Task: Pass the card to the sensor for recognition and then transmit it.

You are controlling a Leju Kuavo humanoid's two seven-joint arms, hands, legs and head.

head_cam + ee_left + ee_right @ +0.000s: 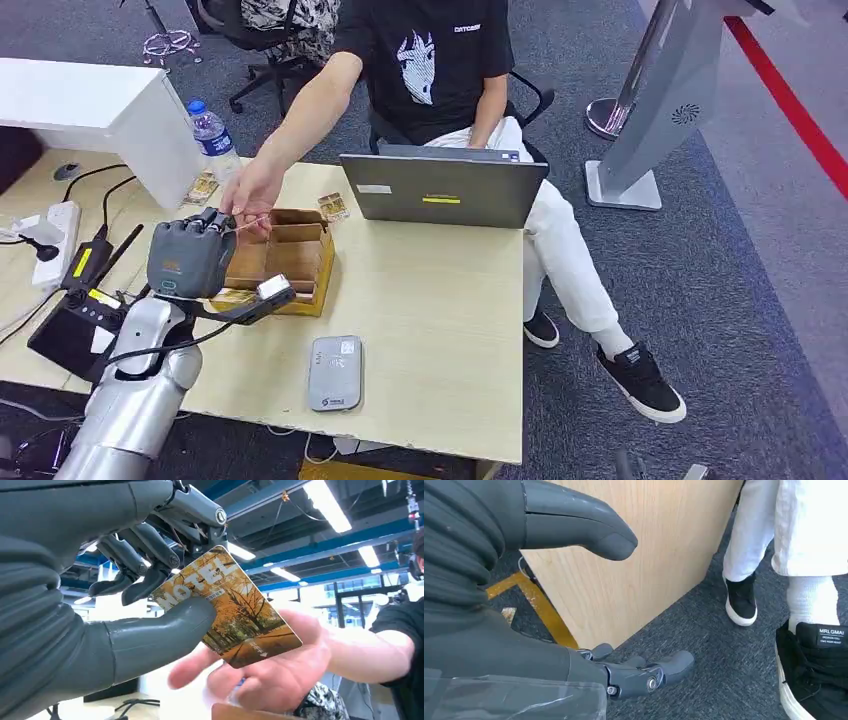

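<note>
An orange card (235,615) printed "MOTEL" is pinched between the thumb (165,630) and the dark fingers of my left hand (188,258), which is raised above the table's left side. From across the table a person's hand (250,195) reaches in and touches the card's far end (252,224); in the left wrist view that hand (280,670) lies behind and under the card. The grey card sensor (335,372) lies flat near the table's front edge. My right hand (499,645) hangs beside the table's wooden side panel (644,555), fingers apart, holding nothing.
A compartmented cardboard box (290,255) sits just beyond my left hand. A grey laptop (440,190) stands at the far edge before the seated person. A water bottle (213,135), power strip (55,240) and black device (75,320) crowd the left. The person's shoes (814,670) are near my right hand.
</note>
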